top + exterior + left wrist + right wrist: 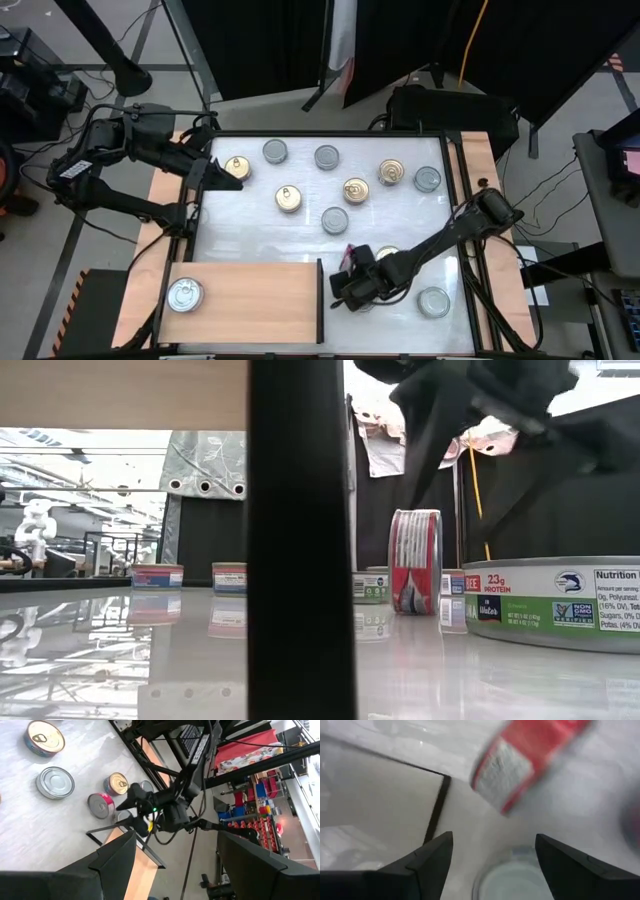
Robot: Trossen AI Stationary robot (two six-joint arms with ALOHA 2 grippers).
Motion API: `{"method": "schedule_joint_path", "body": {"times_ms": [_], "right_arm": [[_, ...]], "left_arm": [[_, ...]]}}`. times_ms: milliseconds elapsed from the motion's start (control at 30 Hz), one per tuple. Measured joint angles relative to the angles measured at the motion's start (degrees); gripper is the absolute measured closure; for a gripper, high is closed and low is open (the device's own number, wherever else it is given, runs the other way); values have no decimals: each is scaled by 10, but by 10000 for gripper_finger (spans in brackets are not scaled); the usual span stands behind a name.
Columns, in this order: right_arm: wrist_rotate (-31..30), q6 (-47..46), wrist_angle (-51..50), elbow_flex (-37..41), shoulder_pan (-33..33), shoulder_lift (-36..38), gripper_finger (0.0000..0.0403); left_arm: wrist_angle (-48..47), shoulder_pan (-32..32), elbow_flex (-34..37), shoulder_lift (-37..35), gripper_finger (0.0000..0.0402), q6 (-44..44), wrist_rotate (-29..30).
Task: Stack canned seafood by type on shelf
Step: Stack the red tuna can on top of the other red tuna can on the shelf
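Note:
The shelf (pixel 250 300) is a light wooden board at the table's near left, with a dark upright edge (pixel 320 300). One silver can (pixel 185 295) lies flat on it. A red-labelled can (pixel 350 254) stands on its rim on the white table, just right of that edge. My right gripper (pixel 340 290) hangs open near it on its near side. In the right wrist view a pale round can (pixel 515 880) shows below, between the open fingers (pixel 432 860). My left gripper (pixel 215 172) waits open and raised at the far left, beside a gold can (pixel 237 167).
Several gold and silver cans lie flat across the far half of the table, among them a silver one (pixel 335 219) in the middle. Another silver can (pixel 434 300) lies near the front right, and a gold one (pixel 387 255) is partly under the right arm.

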State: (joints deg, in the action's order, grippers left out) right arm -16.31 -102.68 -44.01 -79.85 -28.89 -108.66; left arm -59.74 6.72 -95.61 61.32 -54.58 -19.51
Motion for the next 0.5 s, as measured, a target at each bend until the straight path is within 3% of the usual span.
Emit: {"method": "schedule_joint_path", "body": {"times_ms": [167,333,500], "right_arm": [[16,-118,-30,0,20,48,128],[2,-118,-50,-1,50,71,123],[45,-91,-24,-1,80,56,84]], "left_arm": [[0,0,0,0,123,14,0],[7,0,0,0,123,22,2],[7,0,0,0,123,27,3]]}}
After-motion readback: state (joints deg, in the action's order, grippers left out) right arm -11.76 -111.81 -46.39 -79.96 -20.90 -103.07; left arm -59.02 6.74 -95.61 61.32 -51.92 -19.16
